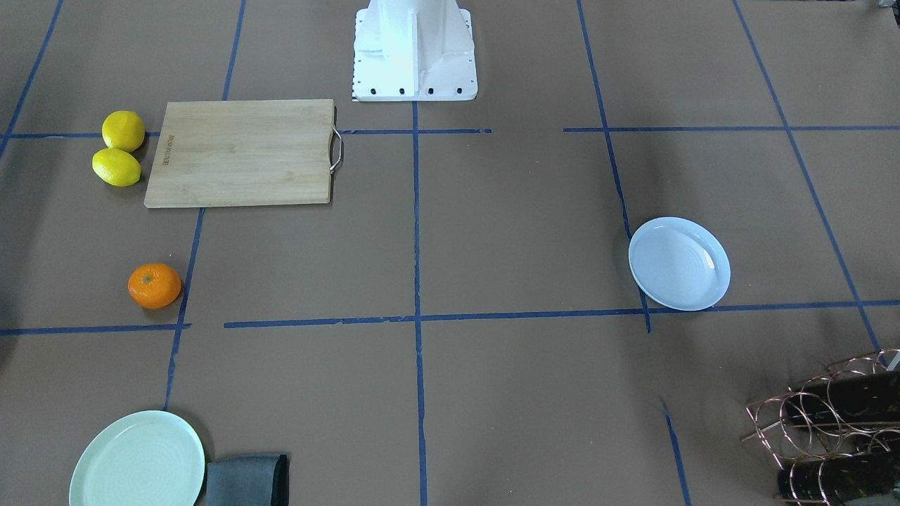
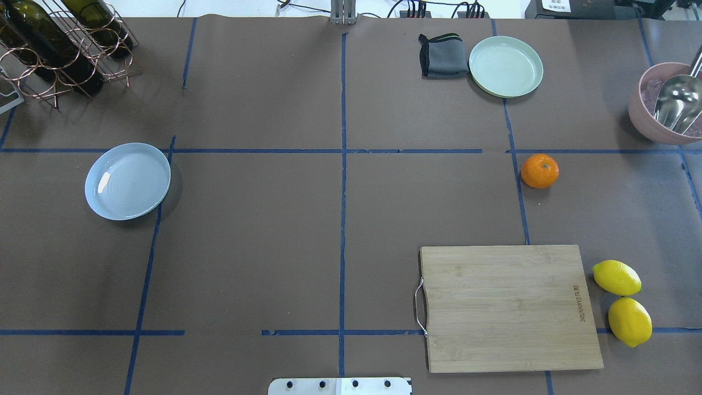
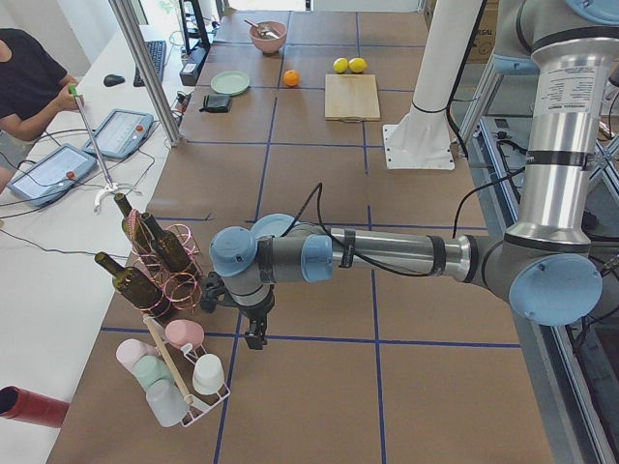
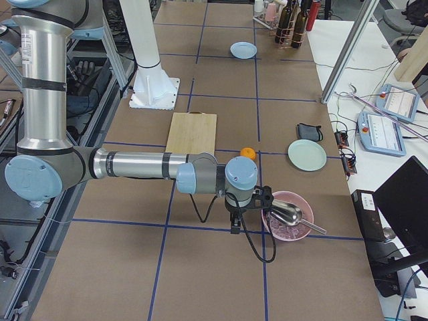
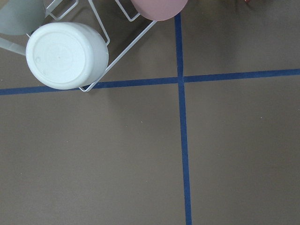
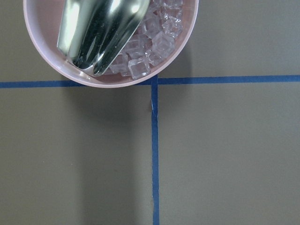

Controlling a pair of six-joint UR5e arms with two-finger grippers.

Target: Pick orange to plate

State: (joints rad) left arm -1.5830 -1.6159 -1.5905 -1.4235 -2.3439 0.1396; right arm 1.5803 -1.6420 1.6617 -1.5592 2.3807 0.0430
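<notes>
The orange (image 2: 539, 170) lies on the brown table paper, beyond the cutting board, in the robot's right half; it is also seen as the orange (image 1: 155, 285). The pale bluish plate (image 2: 128, 181) sits bare in the left half, far from the fruit. My left gripper (image 3: 253, 333) hangs near the table's left end beside a cup rack, past the plate. My right gripper (image 4: 235, 224) hangs beside a pink bowl, a short way from the orange (image 4: 248, 153). Both grippers appear only in the side views, and both are open.
A wooden cutting board (image 2: 510, 307) lies near the robot, with two lemons (image 2: 622, 302) at its right. A mint-green plate (image 2: 505, 66) and a grey cloth (image 2: 443, 56) sit at the far side. The pink bowl (image 6: 108, 42) holds ice and a scoop. A bottle rack (image 2: 60, 49) and the cup rack (image 5: 65, 54) stand at the left.
</notes>
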